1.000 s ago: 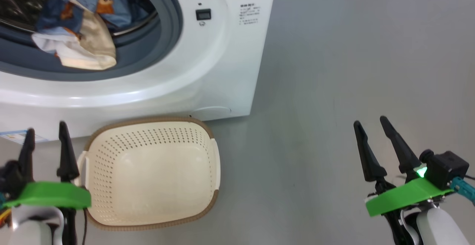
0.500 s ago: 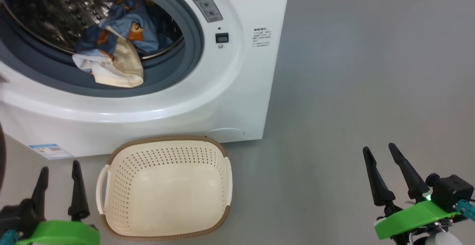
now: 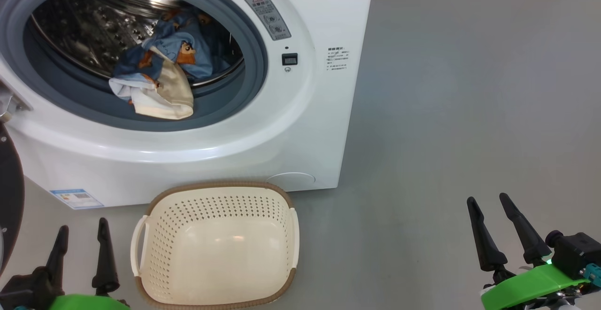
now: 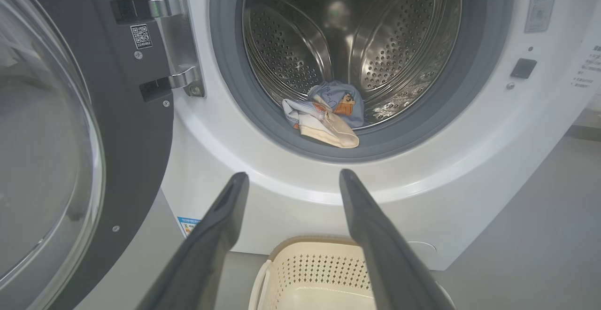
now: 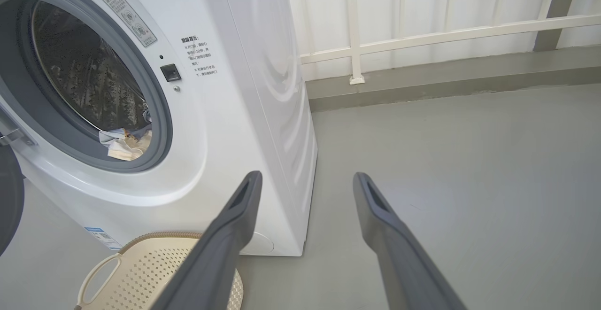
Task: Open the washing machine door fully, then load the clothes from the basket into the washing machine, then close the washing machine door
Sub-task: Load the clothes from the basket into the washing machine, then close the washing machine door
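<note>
Grey floor (image 3: 446,112): basket (image 3: 211,216) fronts washing machine (image 3: 300,127), clothes (image 3: 162,80) in drum (image 3: 80,23), door (image 4: 136,127) open; left gripper (image 3: 82,225), right gripper (image 3: 487,198) spread.

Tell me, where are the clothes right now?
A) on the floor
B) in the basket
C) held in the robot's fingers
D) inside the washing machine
D: the clothes lie at the mouth of the washing machine, and the basket is empty.

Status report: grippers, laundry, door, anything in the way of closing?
Left gripper and right gripper open, empty. Clothes inside washing machine; basket empty; door wide open. Beige piece lies on the gasket; may catch the door.
</note>
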